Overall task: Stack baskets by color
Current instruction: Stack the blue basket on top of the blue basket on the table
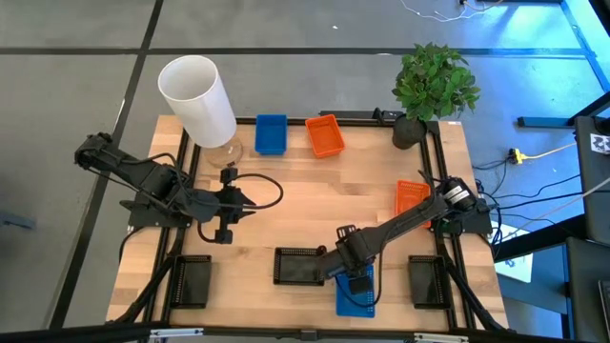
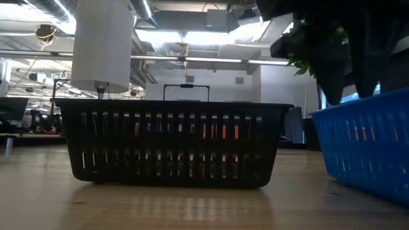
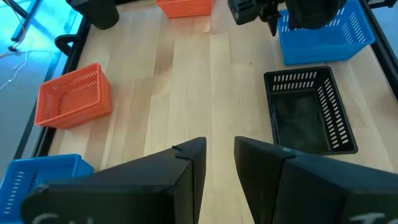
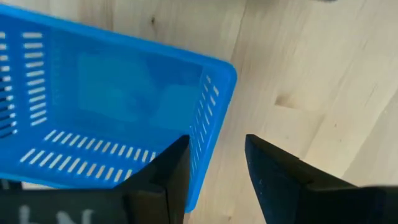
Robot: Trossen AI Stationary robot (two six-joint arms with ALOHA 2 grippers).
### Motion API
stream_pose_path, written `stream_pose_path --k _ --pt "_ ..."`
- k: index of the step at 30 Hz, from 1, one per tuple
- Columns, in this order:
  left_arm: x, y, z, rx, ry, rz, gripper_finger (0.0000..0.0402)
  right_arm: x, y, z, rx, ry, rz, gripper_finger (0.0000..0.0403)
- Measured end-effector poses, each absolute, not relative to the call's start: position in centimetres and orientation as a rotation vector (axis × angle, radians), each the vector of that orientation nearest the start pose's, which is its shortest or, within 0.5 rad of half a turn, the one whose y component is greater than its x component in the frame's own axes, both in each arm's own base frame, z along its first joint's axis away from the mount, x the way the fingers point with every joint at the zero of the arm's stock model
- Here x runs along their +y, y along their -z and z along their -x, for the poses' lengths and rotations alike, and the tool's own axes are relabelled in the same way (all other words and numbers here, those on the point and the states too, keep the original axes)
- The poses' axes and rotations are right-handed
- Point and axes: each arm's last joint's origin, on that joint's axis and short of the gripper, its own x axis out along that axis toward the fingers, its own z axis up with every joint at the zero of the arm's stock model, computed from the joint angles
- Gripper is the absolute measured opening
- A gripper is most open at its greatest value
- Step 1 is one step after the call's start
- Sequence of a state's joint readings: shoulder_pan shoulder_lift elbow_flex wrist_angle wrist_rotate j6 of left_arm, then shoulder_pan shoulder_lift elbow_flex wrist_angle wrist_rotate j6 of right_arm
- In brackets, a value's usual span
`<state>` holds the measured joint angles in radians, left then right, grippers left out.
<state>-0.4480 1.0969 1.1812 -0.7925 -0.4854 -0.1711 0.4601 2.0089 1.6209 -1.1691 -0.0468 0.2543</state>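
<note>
My right gripper (image 1: pixel 355 278) (image 4: pixel 216 143) points down over a blue basket (image 1: pixel 355 297) (image 4: pixel 106 106) at the table's near edge. It is open, with one finger inside and one outside the basket's side wall (image 4: pixel 208 118) near a corner. I see no touch. A black basket (image 1: pixel 300 266) (image 2: pixel 172 144) rests on its base just left of the blue one. A second blue basket (image 1: pixel 271 133) and an orange basket (image 1: pixel 325 134) sit at the far side, and another orange basket (image 1: pixel 411 197) at the right. My left gripper (image 1: pixel 240 204) (image 3: pixel 219 163) hangs open above the table's left middle.
A tall white cylinder (image 1: pixel 198 100) stands at the far left corner. A potted green plant (image 1: pixel 434 86) is at the far right corner. Bare wood (image 1: pixel 324 205) lies open in the table's middle. Dark arm mounts (image 1: pixel 191 281) (image 1: pixel 429 281) sit at the left and right sides.
</note>
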Motion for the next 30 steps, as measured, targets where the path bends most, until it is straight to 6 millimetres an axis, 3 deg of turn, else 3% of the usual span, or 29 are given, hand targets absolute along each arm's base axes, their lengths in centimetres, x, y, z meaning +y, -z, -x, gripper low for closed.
stream_pose_path --k 15,18,22,30 --pt "-7.9 -35.8 -19.5 0.625 -0.090 -0.153 0.0076 16.8 -16.6 -33.6 1.536 -0.248 0.113 0.0149" --pt "-7.9 -35.8 -19.5 0.625 -0.090 -0.152 0.0076 16.5 -16.3 -33.7 1.545 -0.224 0.078 0.0110" --pt "-7.9 -35.8 -19.5 0.625 -0.090 -0.152 0.0076 16.0 -16.3 -34.0 1.536 -0.222 0.064 0.0017" --pt "-7.9 -35.8 -19.5 0.625 -0.091 -0.148 0.0076 14.6 -17.6 -34.0 1.546 -0.150 0.015 0.0003"
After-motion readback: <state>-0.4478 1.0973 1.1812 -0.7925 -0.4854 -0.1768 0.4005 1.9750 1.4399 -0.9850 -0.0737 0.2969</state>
